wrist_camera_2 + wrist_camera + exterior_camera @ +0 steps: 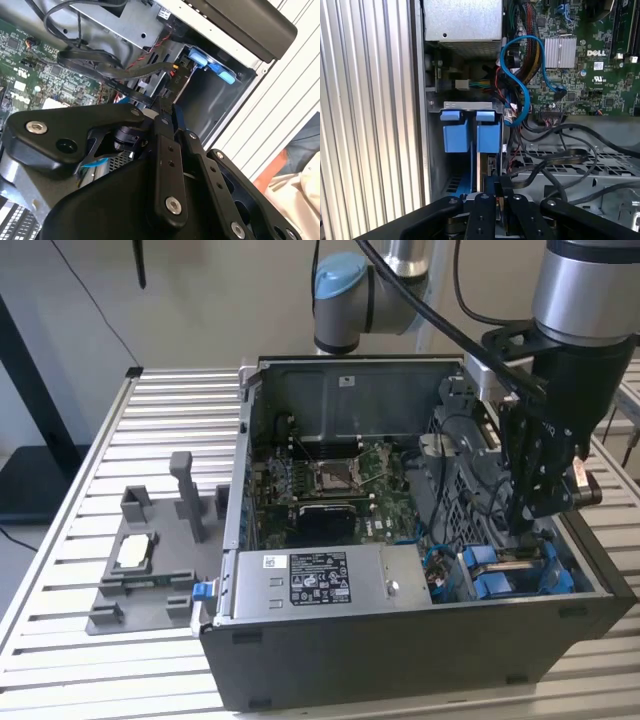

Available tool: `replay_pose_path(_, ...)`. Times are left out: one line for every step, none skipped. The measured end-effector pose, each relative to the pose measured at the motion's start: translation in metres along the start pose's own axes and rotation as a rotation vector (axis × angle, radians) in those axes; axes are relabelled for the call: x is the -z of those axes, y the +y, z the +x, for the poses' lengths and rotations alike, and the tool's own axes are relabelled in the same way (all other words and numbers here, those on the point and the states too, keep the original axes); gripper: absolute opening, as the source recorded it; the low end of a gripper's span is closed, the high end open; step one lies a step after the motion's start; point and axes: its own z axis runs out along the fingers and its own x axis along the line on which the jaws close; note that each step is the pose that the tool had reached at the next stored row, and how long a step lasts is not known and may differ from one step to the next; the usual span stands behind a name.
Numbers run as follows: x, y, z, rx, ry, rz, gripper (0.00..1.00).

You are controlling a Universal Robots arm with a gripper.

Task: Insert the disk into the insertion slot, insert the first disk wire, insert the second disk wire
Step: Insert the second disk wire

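Down at the drive-bay corner of the open computer case (pixel 400 660), on the exterior view's right, your gripper (pixel 528 525) hangs nose-down among the loose black cables. The disk (pixel 479 170) looks already seated. In the first wrist view you see it edge-on, standing in the insertion slot (pixel 467 105) with its blue carrier tabs (pixel 455 134) level at the bay's mouth, just beside the case wall. So the step in hand, as you can judge it, is one of the two wire insertions. Which of the two the pictures do not settle, and no wire can be seen already mated to the disk.

Your claw's fingers are drawn together on a small black plug (pixel 503 184), whose black lead trails off over the perforated metal cage. In the second wrist view the same plug (pixel 178 79) juts from the fingertips toward the bay's dark opening. It sits very near the disk's exposed edge, but you cannot tell whether it touches.

What the seating calls for, in your judgement:
- Hold the plug square to the disk's port, since its narrow shape will likely not forgive tilt.
- Push straight along the disk's edge, with the blue cable (pixel 520 85) and the black leads kept out of the way.
- Use light force only, because the carrier could shift in the bay.
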Motion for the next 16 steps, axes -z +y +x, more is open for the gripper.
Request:
replay_pose_path(-0.0009,0.0004,0.0002,0.000,0.0000,0.0016,0.16)
replay_pose_path(-0.0018,0.0006,0.0004,0.000,0.0000,0.0030,0.16)
replay_pose_path(-0.0025,0.0008,0.0008,0.000,0.0001,0.0048,0.16)
replay_pose_path(-0.0033,0.0009,0.0012,-0.001,0.0002,0.0064,0.16)
replay_pose_path(-0.0043,0.0011,0.0019,-0.001,-0.0006,0.0079,0.16)
replay_pose_path(-0.0054,0.0012,0.0024,-0.002,-0.0025,0.0087,0.16)
replay_pose_path(-0.0064,0.0013,0.0026,-0.004,-0.0040,0.0092,0.16)
replay_pose_path(-0.0074,0.0015,0.0027,-0.005,-0.0056,0.0100,0.16)
replay_pose_path(-0.0083,0.0016,0.0028,-0.006,-0.0068,0.0107,0.16)
replay_pose_path(-0.0092,0.0017,0.0028,-0.007,-0.0088,0.0120,0.16)
replay_pose_path(-0.0099,0.0019,0.0028,-0.008,-0.0107,0.0137,0.16)
replay_pose_path(-0.0106,0.0020,0.0028,-0.009,-0.0131,0.0157,0.16)
replay_pose_path(-0.0112,0.0020,0.0027,-0.010,-0.0155,0.0177,0.16)
replay_pose_path(-0.0118,0.0021,0.0027,-0.010,-0.0184,0.0199,0.16)
replay_pose_path(-0.0124,0.0022,0.0027,-0.011,-0.0222,0.0224,0.16)
replay_pose_path(-0.0130,0.0022,0.0026,-0.012,-0.0254,0.0243,0.16)
